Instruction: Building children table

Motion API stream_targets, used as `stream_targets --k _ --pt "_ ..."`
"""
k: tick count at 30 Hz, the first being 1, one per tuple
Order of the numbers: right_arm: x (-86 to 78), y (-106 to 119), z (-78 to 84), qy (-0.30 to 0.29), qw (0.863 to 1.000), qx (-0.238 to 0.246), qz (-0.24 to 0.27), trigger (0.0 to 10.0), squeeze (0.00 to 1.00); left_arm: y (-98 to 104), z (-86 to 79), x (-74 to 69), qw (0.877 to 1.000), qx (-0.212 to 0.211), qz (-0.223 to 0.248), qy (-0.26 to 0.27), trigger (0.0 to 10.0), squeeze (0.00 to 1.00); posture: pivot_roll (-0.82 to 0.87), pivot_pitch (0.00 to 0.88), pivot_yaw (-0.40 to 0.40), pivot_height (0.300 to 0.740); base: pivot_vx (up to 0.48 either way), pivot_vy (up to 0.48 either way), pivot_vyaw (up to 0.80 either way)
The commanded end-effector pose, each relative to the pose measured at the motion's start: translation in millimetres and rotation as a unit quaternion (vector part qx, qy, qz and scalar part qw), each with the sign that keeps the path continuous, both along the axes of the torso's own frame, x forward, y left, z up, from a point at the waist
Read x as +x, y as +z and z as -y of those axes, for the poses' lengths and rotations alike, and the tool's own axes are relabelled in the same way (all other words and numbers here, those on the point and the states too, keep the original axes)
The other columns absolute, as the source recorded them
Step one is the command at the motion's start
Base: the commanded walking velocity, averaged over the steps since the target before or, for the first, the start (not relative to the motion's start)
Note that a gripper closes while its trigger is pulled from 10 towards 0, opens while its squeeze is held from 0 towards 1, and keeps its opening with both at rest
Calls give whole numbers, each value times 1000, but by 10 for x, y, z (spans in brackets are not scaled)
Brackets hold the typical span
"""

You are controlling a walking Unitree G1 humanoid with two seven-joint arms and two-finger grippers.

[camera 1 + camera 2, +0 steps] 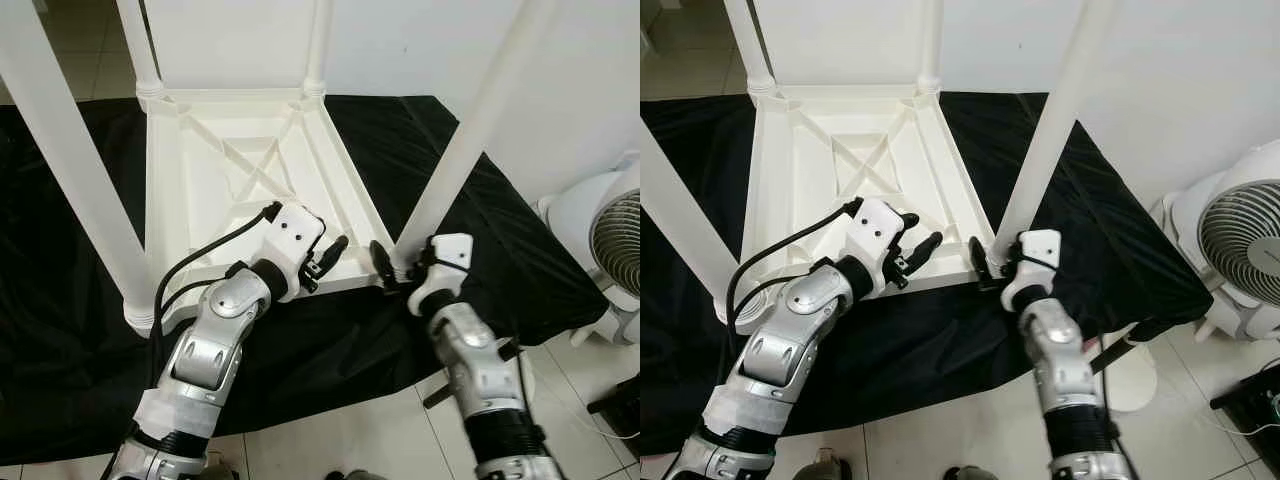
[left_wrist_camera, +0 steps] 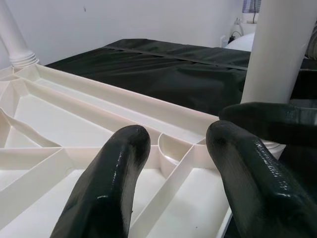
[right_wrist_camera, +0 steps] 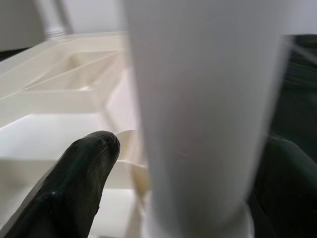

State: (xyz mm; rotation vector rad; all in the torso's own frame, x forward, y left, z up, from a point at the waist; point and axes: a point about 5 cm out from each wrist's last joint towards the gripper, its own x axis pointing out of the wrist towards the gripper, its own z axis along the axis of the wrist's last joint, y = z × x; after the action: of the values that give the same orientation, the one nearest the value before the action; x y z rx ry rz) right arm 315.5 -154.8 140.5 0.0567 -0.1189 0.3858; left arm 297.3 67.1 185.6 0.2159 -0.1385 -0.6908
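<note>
The white plastic children's table (image 1: pixel 250 170) lies upside down on a black cloth (image 1: pixel 480 230) spread over a work table, its four legs pointing up. The right end effector (image 1: pixel 392 268) sits at the base of the near right leg (image 1: pixel 470 140), one finger on each side of it (whether they actually touch the leg cannot be told). The left end effector (image 1: pixel 322 262) hovers over the table's near rim, fingers (image 2: pixel 106 188) parted a little, holding nothing. A white fan (image 1: pixel 1240 250) stands to the right.
</note>
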Motion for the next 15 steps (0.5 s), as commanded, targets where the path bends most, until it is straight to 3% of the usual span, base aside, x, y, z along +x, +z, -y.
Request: stream_targets --k 1,6,14,15 --pt "26 18 67 33 999 -13 4 10000 0 5 -1 38 999 -6 9 35 10000 0 59 24 -73 740 0 0 0" --pt "102 76 121 61 997 -51 19 10000 0 -3 3 43 999 -13 5 32 10000 0 53 27 -63 740 0 0 0" --pt "241 78 64 140 984 -113 13 10000 0 -35 75 31 1000 -12 1 6 10000 0 52 25 -65 740 0 0 0" --pt "260 23 49 158 979 -126 -9 3451 0 -35 104 17 1000 -12 1 -5 10000 0 53 25 -67 740 0 0 0"
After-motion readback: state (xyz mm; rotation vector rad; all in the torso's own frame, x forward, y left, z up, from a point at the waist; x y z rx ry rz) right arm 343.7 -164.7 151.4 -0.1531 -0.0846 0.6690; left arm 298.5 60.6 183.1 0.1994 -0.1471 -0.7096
